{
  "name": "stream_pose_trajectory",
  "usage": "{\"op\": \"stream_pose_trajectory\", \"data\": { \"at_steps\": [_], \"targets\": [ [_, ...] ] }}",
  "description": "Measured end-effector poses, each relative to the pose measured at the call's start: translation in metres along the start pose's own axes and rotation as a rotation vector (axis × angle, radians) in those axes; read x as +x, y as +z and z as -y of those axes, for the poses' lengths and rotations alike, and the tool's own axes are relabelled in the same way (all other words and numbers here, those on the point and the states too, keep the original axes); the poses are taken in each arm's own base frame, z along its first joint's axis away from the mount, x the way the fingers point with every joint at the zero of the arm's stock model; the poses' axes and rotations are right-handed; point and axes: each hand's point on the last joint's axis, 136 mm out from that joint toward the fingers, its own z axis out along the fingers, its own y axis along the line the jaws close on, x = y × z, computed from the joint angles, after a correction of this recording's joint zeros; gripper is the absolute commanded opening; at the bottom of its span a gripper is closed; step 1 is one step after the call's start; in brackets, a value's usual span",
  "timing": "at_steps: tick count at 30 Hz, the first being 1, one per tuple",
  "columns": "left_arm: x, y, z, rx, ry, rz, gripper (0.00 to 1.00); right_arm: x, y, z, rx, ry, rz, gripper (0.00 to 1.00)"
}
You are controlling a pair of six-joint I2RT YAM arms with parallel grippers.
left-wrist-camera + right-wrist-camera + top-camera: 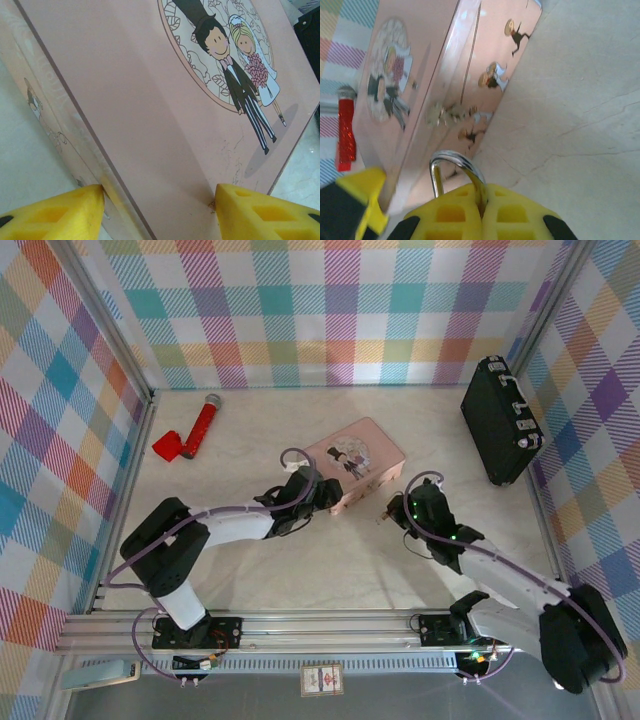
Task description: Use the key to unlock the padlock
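Right end effector (481, 194) is closed on the padlock (455, 159) — the silver shackle (436, 177) rises as a loop out of the seam between the yellow pads (450, 215), while the brass body and its keyway are outside them. The padlock is thus held off the surface (330, 565), just in front of the pink tin (360, 455), close to the front wall where a brassy clasp (444, 115) is noted. Whether the shackle is latched cannot be told, nor whether the key is already seated. Left end effector (159, 195) is set astride the tin's near corner, jaws partly apart, one pad against the side wall and the other at the lid edge — judged a bracing grip on the tin. The right arm is the nearer to the padlock, since it holds it; the left is occupied with the tin. The coming move is judged to turn on access to the keyway. As held, it is not covered by the pads, so a regrip or a handover is probably not needed before a key can be entered.
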Motion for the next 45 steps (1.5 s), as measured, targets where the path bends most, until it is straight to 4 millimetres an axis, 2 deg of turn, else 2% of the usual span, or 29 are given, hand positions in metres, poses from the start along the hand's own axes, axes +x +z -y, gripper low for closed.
{"op": "stream_pose_trajectory", "data": {
  "at_steps": [7,14,17,20,24,32,35,39,42,45],
  "targets": [
    [-0.028,0.032,0.009,0.012,0.027,-0.018,0.59,0.008,-0.024,0.001,-0.018,-0.165,-0.046,0.0],
    [-0.06,0.064,0.016,0.026,0.038,-0.047,0.61,0.027,-0.03,0.006,-0.022,-0.21,-0.142,0.0],
    [-0.068,0.066,0.011,0.018,0.041,-0.066,0.63,0.034,-0.03,0.006,-0.032,-0.21,-0.185,0.0],
    [-0.072,0.058,0.005,-0.006,0.059,-0.078,0.65,0.043,-0.03,0.008,-0.034,-0.209,-0.227,0.0],
    [-0.066,0.025,-0.007,-0.043,0.098,-0.091,0.67,0.055,-0.029,0.009,-0.031,-0.223,-0.275,0.0],
    [-0.076,-0.09,-0.027,-0.045,0.2,0.074,0.71,0.094,-0.025,0.01,-0.016,-0.28,-0.396,0.0],
    [-0.081,-0.133,-0.048,-0.082,0.241,0.177,0.73,0.108,-0.025,0.007,-0.013,-0.31,-0.439,0.0],
    [-0.084,-0.183,-0.077,-0.15,0.291,0.321,0.74,0.121,-0.023,-0.008,-0.026,-0.352,-0.473,0.0],
    [-0.082,-0.208,-0.1,-0.201,0.315,0.407,0.74,0.132,-0.018,-0.019,-0.031,-0.383,-0.499,0.0],
    [-0.072,-0.216,-0.12,-0.239,0.331,0.448,0.75,0.144,-0.011,-0.028,-0.029,-0.408,-0.526,0.0]
  ]
}}
